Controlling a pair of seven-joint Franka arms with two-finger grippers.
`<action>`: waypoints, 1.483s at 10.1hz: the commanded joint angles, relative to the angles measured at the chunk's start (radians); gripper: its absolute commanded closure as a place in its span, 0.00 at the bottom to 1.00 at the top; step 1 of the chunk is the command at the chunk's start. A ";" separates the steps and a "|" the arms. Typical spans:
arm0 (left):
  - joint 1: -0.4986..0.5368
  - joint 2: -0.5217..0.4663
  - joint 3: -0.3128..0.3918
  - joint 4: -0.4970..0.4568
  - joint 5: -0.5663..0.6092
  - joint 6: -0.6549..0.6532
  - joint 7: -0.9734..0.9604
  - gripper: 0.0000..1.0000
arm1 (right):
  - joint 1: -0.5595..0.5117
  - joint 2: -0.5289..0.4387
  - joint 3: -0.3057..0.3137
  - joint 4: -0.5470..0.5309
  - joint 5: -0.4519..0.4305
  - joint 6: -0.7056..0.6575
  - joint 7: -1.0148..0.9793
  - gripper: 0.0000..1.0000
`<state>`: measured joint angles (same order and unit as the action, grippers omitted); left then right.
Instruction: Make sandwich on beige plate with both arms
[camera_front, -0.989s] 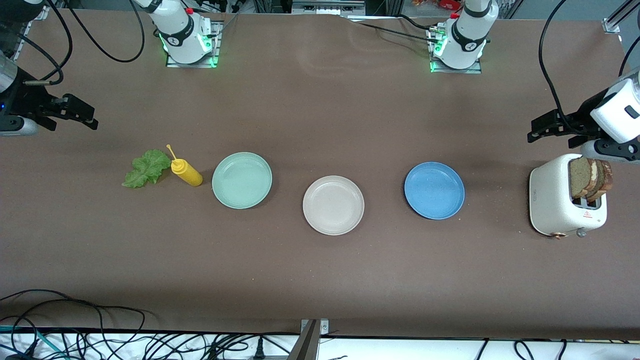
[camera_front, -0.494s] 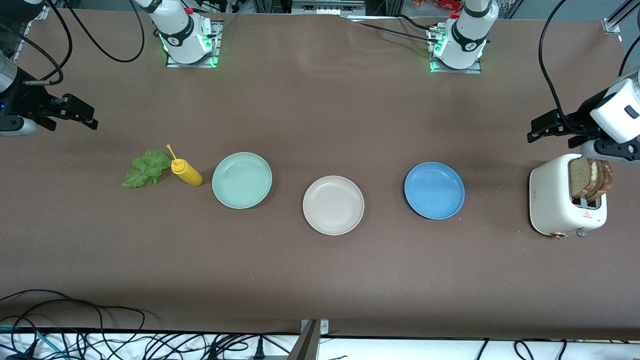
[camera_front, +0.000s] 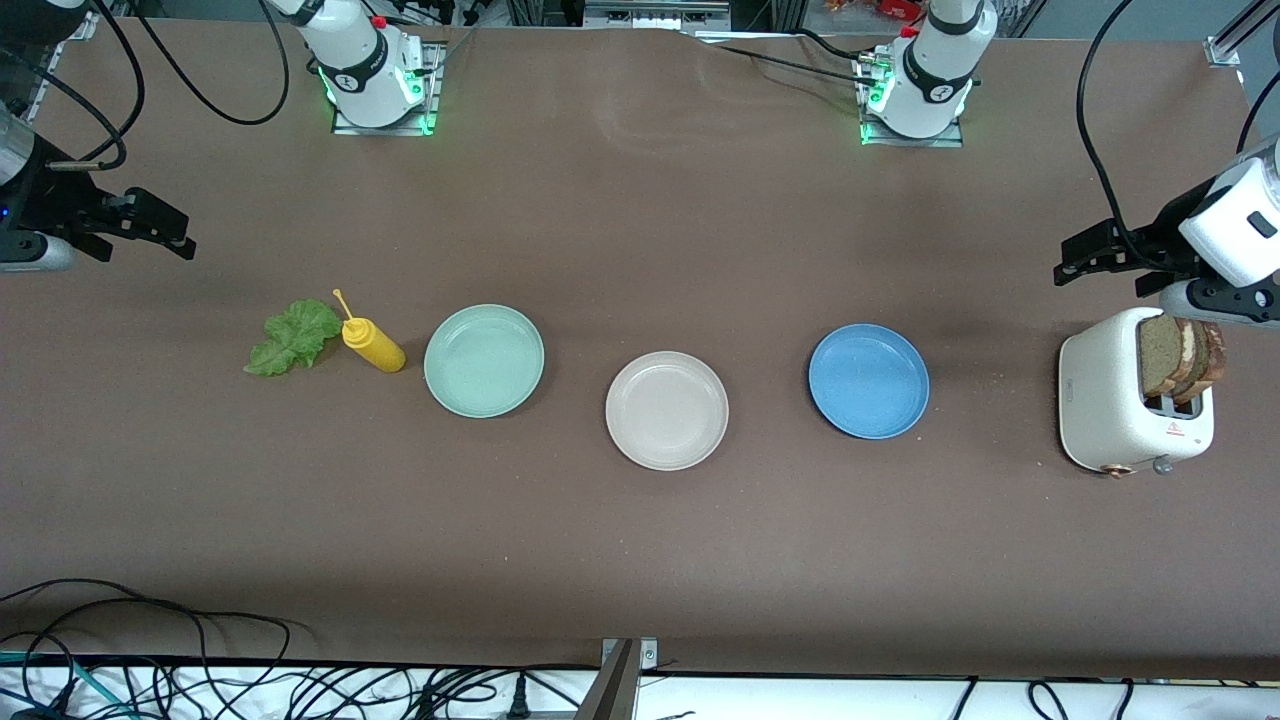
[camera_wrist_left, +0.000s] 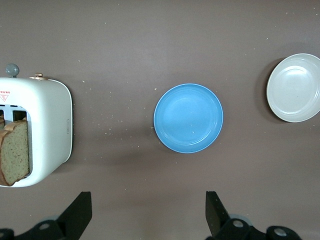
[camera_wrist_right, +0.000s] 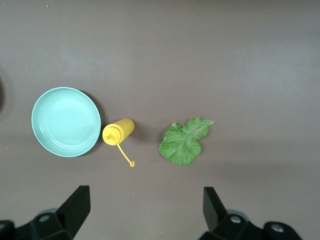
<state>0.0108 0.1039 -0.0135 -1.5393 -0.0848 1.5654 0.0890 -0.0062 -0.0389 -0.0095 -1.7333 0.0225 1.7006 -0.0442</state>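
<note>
The beige plate (camera_front: 667, 410) sits bare at the table's middle; it also shows in the left wrist view (camera_wrist_left: 294, 88). Two brown bread slices (camera_front: 1180, 356) stand in a white toaster (camera_front: 1110, 404) at the left arm's end; one slice shows in the left wrist view (camera_wrist_left: 15, 158). The green lettuce leaf (camera_front: 294, 337) lies at the right arm's end, also in the right wrist view (camera_wrist_right: 184, 141). My left gripper (camera_front: 1075, 262) hangs open and empty above the table beside the toaster. My right gripper (camera_front: 170, 232) hangs open and empty above the table near the lettuce.
A yellow squeeze bottle (camera_front: 372, 342) lies between the lettuce and a mint green plate (camera_front: 484, 360). A blue plate (camera_front: 868, 381) sits between the beige plate and the toaster. Cables run along the table's near edge.
</note>
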 joint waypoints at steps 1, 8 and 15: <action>-0.006 0.007 0.001 0.010 -0.006 0.001 0.005 0.00 | 0.000 -0.003 0.002 0.015 -0.015 -0.016 0.010 0.00; -0.006 0.010 0.001 0.008 -0.012 0.004 0.005 0.00 | 0.000 -0.003 0.005 0.015 -0.015 -0.018 0.009 0.00; -0.006 0.013 0.001 0.008 -0.012 0.004 0.006 0.00 | 0.000 0.001 0.017 0.024 -0.015 -0.016 0.007 0.00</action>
<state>0.0104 0.1123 -0.0159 -1.5393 -0.0848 1.5661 0.0890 -0.0055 -0.0393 0.0012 -1.7326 0.0225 1.7007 -0.0442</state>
